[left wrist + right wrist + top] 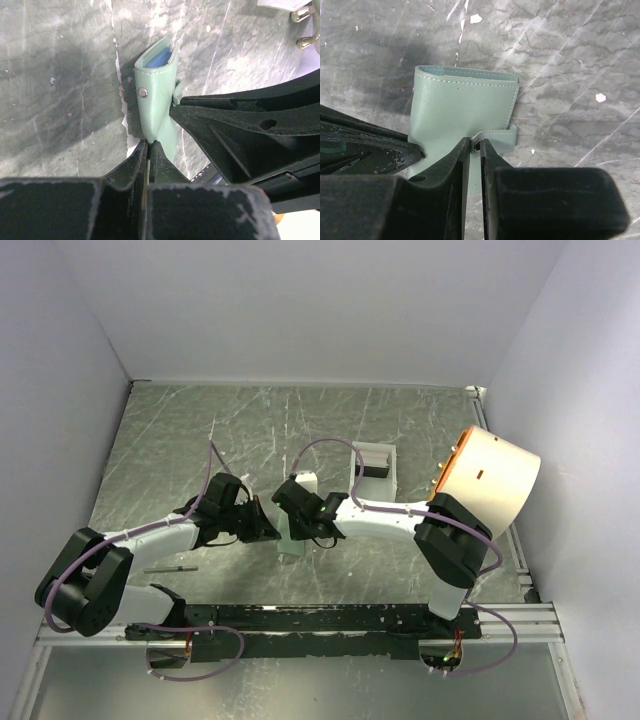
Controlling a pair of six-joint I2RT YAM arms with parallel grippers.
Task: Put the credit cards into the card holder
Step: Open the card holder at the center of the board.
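Note:
The card holder (460, 102), a sage-green folded wallet, stands on edge on the table between both grippers. Its snap button (143, 92) and pale blue inside (161, 54) show in the left wrist view. My left gripper (149, 145) is shut on the holder's near lower edge. My right gripper (478, 146) is closing on the holder's small strap tab (501, 139), with the snap hole right between its tips. From above, the left gripper (262, 528) and right gripper (297, 504) meet over the pale holder (290, 542). The credit cards do not show plainly in any view.
A white rectangular tray (375, 462) lies behind the right arm. A large beige drum-shaped object (492, 485) stands at the right edge. A thin dark strip (170, 568) lies near the left arm's base. Grey walls close in the scratched table on three sides.

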